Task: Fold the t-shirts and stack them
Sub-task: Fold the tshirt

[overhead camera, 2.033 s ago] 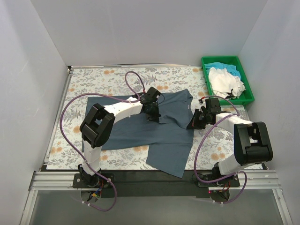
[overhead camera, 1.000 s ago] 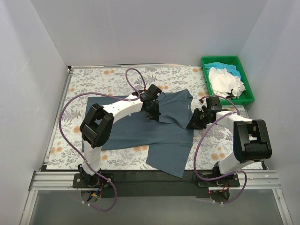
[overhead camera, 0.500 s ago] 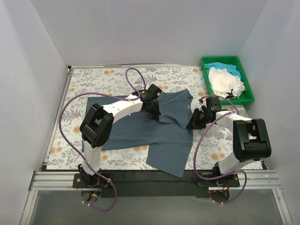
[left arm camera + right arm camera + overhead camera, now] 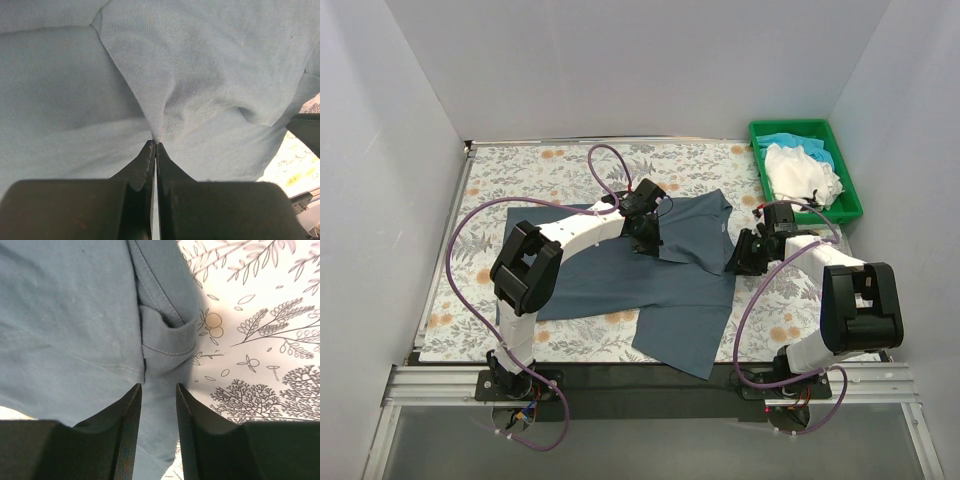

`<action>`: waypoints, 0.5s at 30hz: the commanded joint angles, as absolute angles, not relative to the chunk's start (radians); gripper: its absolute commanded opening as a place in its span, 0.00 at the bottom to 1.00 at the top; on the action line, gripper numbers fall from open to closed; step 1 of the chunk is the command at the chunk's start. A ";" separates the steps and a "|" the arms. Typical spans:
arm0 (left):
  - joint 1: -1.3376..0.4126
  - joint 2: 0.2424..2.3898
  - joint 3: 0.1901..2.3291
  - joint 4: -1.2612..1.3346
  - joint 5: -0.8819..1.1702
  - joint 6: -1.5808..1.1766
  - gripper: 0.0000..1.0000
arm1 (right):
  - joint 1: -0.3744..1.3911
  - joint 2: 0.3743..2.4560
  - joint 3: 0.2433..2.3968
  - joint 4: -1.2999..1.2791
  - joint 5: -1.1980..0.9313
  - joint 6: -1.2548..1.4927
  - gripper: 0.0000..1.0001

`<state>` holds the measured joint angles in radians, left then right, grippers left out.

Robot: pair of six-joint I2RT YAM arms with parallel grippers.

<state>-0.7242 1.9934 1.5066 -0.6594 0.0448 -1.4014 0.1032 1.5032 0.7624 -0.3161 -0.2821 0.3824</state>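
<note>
The dark slate blue-grey t-shirt (image 4: 620, 275) lies partly folded in the middle of the table. My left gripper (image 4: 645, 237) is shut on a pinch of its cloth near a hem (image 4: 156, 142). My right gripper (image 4: 738, 262) is open at the shirt's right edge, its jaws astride a folded sleeve edge (image 4: 158, 387) without closing on it. The white t-shirt (image 4: 802, 172) and the turquoise-blue t-shirt (image 4: 788, 141) lie crumpled in the green tray (image 4: 850, 200) at the back right.
The table has a floral-print cover (image 4: 520, 170). White walls stand on the left, back and right. The green tray sits against the right wall. The shirt's lower flap hangs over the table's front edge (image 4: 680, 345).
My right gripper has shifted a little to the right at the shirt's right edge. The left gripper and the shirt have barely moved.
</note>
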 commanded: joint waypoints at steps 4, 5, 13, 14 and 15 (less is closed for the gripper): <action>-0.729 1.962 1.548 -0.676 0.049 -1.382 0.00 | 0.115 1.456 0.841 -0.331 -0.311 0.345 0.33; -0.729 1.963 1.548 -0.681 0.051 -1.382 0.00 | 0.118 1.457 0.842 -0.328 -0.321 0.350 0.32; -0.730 1.980 1.600 -0.736 0.035 -1.361 0.00 | 0.137 1.517 0.819 -0.284 -0.371 0.356 0.31; -0.729 1.980 1.608 -0.742 0.035 -1.356 0.00 | 0.137 1.522 0.813 -0.275 -0.374 0.357 0.31; -0.727 1.985 1.611 -0.745 0.037 -1.355 0.00 | 0.138 1.532 0.810 -0.270 -0.379 0.356 0.30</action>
